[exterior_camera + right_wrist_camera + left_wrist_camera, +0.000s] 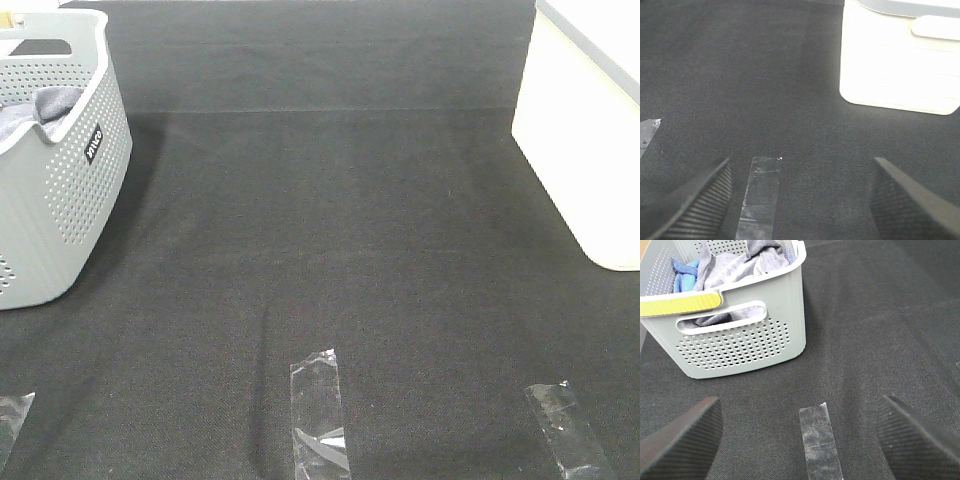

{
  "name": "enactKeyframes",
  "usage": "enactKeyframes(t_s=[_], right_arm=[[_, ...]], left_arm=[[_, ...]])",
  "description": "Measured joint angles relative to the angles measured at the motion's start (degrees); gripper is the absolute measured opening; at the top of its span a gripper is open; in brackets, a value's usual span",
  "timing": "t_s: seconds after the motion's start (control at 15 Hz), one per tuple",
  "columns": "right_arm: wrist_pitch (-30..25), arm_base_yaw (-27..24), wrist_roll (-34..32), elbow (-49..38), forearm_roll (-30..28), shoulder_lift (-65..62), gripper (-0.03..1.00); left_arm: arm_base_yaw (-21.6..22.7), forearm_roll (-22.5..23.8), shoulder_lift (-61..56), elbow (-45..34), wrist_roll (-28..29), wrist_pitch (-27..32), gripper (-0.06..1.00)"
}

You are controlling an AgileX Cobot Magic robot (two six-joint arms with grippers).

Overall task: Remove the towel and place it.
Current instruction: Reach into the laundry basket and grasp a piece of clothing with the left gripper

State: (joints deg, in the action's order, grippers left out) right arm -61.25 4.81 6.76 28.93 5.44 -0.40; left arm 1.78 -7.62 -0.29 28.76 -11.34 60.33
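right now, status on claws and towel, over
Left claw and right claw open, empty. Towel bunched in basket, blue cloth beside it. Only flat tape between left claw and basket.

The grey perforated plastic basket point(60, 190) stands on the black fabric-covered table point(350, 250). A bright blue cloth point(682, 280) lies inside the basket. A clear tape strip point(817, 440) lies near the basket. A white rectangular plastic bin point(580, 150) stands well apart from it.
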Motion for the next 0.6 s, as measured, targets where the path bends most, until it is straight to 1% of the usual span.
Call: enactKeyframes(t_s=[0.6], right_arm=[[0.00, 0.00, 0.00, 0.00, 0.00, 0.00, 0.71]], left_arm=[[0.00, 0.00, 0.00, 0.00, 0.00, 0.00, 0.80]])
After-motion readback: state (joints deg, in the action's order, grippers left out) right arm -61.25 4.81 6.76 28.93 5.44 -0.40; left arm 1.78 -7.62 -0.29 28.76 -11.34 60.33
